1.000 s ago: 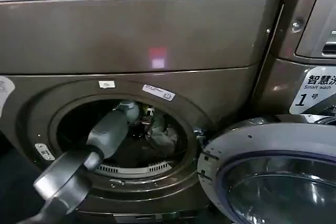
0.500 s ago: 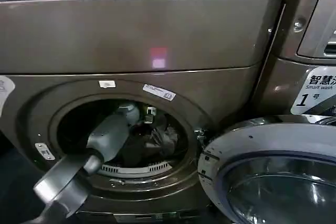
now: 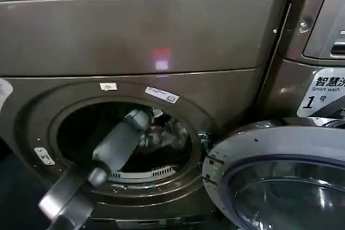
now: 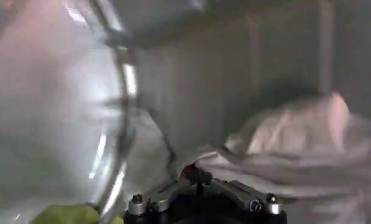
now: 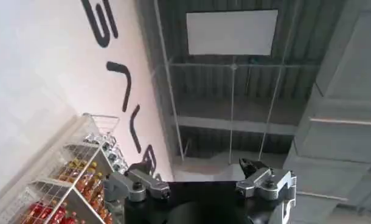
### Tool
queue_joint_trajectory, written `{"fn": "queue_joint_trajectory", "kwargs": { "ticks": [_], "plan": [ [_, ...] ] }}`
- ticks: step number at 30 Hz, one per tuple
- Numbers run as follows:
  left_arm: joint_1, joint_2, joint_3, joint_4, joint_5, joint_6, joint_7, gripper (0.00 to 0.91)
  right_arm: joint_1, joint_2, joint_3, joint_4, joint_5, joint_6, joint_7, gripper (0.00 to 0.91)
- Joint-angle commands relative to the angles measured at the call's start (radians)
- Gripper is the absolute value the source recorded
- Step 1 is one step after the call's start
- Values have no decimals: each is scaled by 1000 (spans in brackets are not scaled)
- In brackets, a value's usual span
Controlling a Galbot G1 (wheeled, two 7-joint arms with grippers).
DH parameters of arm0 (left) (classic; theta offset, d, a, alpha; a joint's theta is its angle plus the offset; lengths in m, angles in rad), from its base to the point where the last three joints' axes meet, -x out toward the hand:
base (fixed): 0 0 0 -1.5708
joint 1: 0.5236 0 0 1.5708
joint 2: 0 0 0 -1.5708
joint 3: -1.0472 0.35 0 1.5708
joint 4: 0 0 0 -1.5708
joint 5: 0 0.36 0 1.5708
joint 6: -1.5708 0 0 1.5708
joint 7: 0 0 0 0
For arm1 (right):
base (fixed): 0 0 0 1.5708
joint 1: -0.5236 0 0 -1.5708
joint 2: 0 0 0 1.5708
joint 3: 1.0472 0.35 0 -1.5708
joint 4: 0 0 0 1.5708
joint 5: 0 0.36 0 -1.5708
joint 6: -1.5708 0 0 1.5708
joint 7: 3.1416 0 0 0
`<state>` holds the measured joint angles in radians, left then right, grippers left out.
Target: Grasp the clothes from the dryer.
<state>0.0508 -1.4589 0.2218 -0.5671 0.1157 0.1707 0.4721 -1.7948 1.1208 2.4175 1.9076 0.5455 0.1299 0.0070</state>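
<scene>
The dryer (image 3: 135,36) is a bronze-grey front loader whose round port (image 3: 124,138) stands open. My left arm reaches through the port into the drum. The left gripper (image 3: 154,116) sits at the clothes (image 3: 171,136), a pale grey crumpled heap at the drum's right side. In the left wrist view the left gripper (image 4: 197,178) is shut, its tips pinching the edge of a white garment (image 4: 295,137) by a small red patch (image 4: 184,175). A lime-green garment (image 4: 67,214) lies near the drum wall. My right gripper (image 5: 196,173) is open and empty, pointing up at a ceiling.
The dryer's round glass door (image 3: 275,179) hangs open at the lower right, close to the port. A neighbouring machine (image 3: 318,25) carries a white sticker marked "1" (image 3: 322,92). A shelf of bottles (image 5: 64,189) stands by a white wall.
My left arm has pushed deeper and to the right inside the drum. The pale cloth at its gripper has bunched up and shifted.
</scene>
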Motion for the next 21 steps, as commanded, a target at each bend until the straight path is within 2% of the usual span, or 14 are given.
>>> {"fn": "queue_joint_trajectory", "kwargs": {
  "ticks": [1, 3, 8, 14, 21],
  "plan": [
    [83, -25, -210, -94, -512, 70, -461, 0, 14, -2, -18, 0, -3, 0, 2, 907],
    [90, -34, -222, -106, -567, 55, -606, 0, 17, -2, -22, 3, -6, -2, 3, 907],
    [110, -40, -271, -190, -645, 43, -752, 0, 22, -2, -28, 11, -12, -10, 12, 907],
    [155, -16, -247, -321, -647, 20, -780, 0, 18, -2, -13, 5, -11, -5, 22, 907],
    [160, -14, -235, -333, -648, 18, -780, 0, 18, -3, -13, 5, -14, -5, 26, 907]
  ]
}}
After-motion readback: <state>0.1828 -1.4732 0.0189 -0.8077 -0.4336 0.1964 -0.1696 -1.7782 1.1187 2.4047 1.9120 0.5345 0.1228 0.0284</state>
